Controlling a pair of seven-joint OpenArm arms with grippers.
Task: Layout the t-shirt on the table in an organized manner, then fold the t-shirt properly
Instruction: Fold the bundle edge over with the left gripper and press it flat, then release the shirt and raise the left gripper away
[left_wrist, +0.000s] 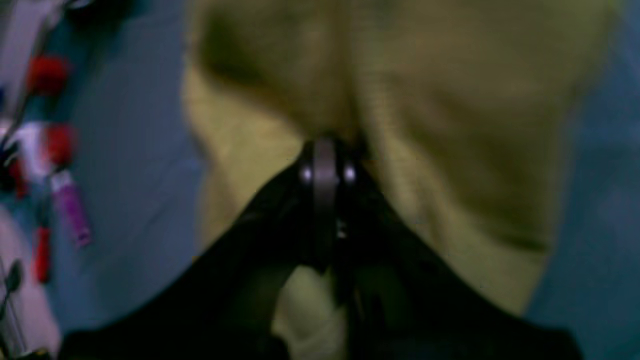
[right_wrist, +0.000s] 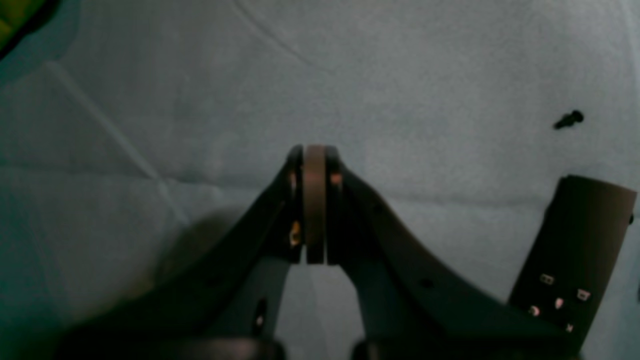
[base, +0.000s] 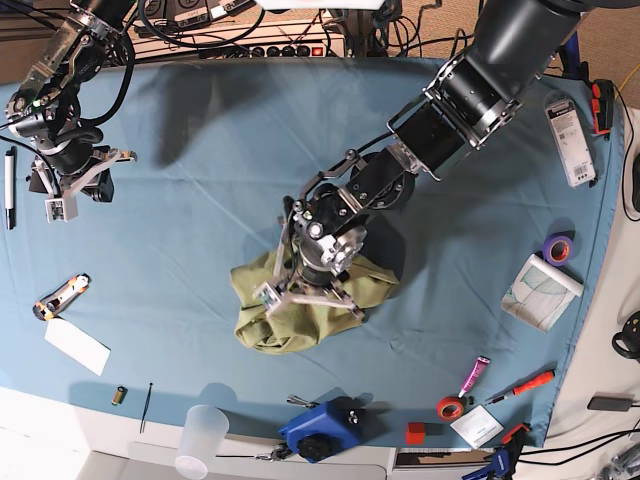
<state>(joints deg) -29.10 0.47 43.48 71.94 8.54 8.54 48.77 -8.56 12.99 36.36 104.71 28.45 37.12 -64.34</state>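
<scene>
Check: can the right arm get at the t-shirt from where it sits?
Probably yes, with a long reach. The right gripper hangs shut far from the crumpled t-shirt; bare table lies between, though the left gripper already pinches it.

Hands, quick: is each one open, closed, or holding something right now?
Left hand: closed, pinching a fold of the crumpled t-shirt.
Right hand: closed, holding nothing, over the bare table.

Power strip (base: 265, 47), tangled cables behind; pale floor (base: 30, 420) below.

The t-shirt (base: 300, 310) lies bunched at the middle of the table (base: 200, 150), under the left gripper (base: 305, 285); the right gripper (base: 70, 190) hangs well apart at the table's left edge.
</scene>
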